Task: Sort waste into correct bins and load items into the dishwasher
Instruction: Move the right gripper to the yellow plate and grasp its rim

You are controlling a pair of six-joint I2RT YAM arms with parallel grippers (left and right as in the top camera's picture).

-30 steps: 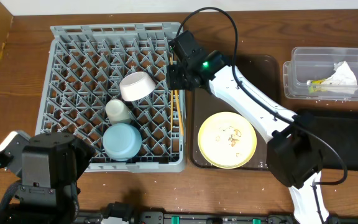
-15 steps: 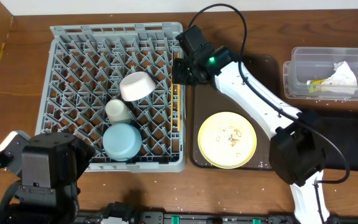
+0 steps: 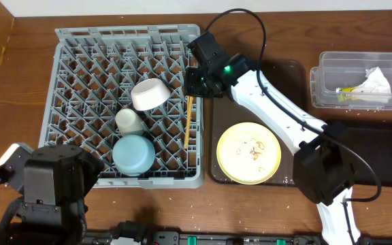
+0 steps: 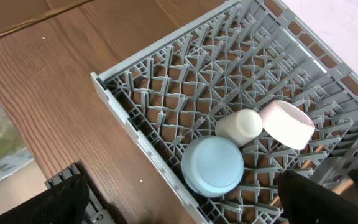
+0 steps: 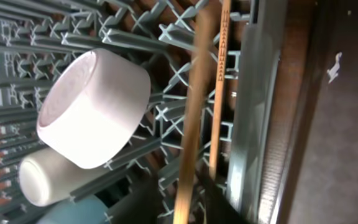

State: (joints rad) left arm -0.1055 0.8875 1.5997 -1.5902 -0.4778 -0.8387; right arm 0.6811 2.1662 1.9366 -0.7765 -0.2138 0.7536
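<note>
Slanting chopsticks (image 3: 189, 124) in dish rack (image 3: 58, 82)

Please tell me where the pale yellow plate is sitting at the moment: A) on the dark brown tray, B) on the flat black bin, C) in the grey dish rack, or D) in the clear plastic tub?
A: the pale yellow plate lies flat on the dark brown tray, beside the grey dish rack.

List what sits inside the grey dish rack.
A white bowl, small white cup, light blue cup and wooden chopsticks. The rack's near-left corner is covered by the left arm.
</note>
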